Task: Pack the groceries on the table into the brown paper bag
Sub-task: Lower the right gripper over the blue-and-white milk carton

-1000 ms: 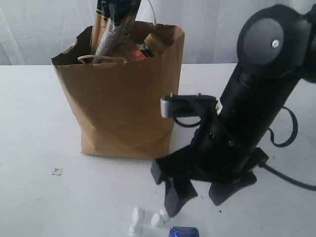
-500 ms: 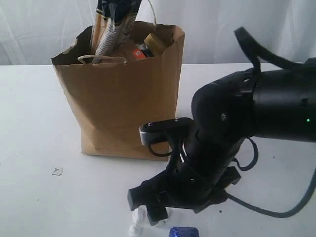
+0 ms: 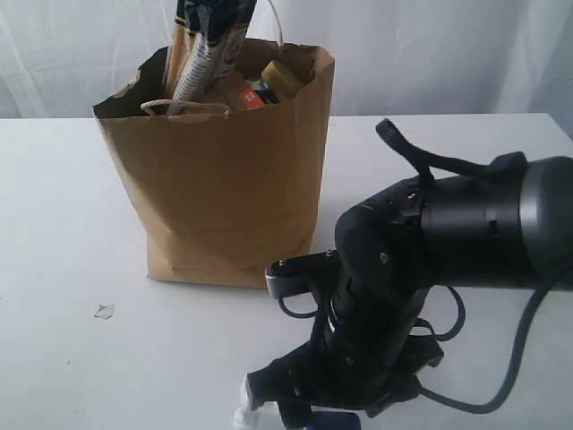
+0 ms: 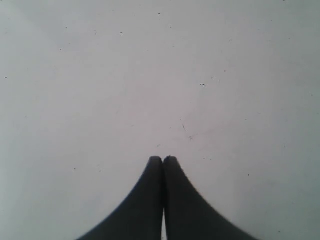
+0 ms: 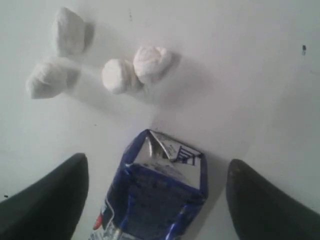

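White, faintly speckled tabletop (image 4: 100,75) fills the left wrist view, where the left pincer (image 4: 163,162) hangs over bare surface with its two dark fingers pressed together. In the exterior view a small pale scrap (image 3: 105,311) lies on the tabletop at the left. Beside it the brown paper bag (image 3: 224,188) stands upright, its rim torn and a twine handle (image 3: 183,107) drooping inside. A long spaghetti packet (image 3: 210,45) sticks up out of the bag's left side. To the right of it an orange-red item (image 3: 249,97) and a gold-lidded jar (image 3: 282,79) show just below the rim. Further right the black right arm (image 3: 430,260) bends low in front of the bag. Its right pincer (image 5: 157,200) is spread wide, and the blue-white carton (image 5: 160,195) lies flat on the tabletop between the fingers, which stand clear of it on both sides. Four white lumps (image 5: 120,75) lie just beyond the carton's end.
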Robot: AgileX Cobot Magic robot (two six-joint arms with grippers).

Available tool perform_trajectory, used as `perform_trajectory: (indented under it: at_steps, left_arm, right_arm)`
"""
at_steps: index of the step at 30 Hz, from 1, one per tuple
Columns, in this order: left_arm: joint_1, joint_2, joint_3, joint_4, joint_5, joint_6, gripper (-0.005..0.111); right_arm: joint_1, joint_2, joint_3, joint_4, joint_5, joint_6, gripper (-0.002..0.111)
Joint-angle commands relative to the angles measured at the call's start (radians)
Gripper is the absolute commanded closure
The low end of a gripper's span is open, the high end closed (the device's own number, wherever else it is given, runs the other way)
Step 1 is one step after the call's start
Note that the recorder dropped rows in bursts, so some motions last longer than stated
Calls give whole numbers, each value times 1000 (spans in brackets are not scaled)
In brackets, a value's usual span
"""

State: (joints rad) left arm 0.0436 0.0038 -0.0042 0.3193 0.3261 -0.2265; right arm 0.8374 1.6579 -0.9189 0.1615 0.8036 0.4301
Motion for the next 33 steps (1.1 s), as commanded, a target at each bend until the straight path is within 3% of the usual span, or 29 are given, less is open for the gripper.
perform_trajectory:
  at_steps: [1,8,13,16,24,33]
  left_arm:
    - [-9,-4,4,-2,3,-3,107]
    - [-9,-4,4,-2,3,-3,107]
    - [-9,-4,4,-2,3,-3,107]
    - [-9,-4,4,-2,3,-3,107]
    - [-9,-4,4,-2,3,-3,107]
    - [-9,-4,4,-2,3,-3,107]
  right_arm:
    - [4,-2,67,20,-50,23,38]
    - [4,1,106,69,-151,23,39]
    - [4,25,106,73,-135,19,61]
    - [4,26,106,71,-118,19,69]
    - [2,-8,105,55,-59,-25,70]
    - [-2,-76,105,-111,-49,22,71]
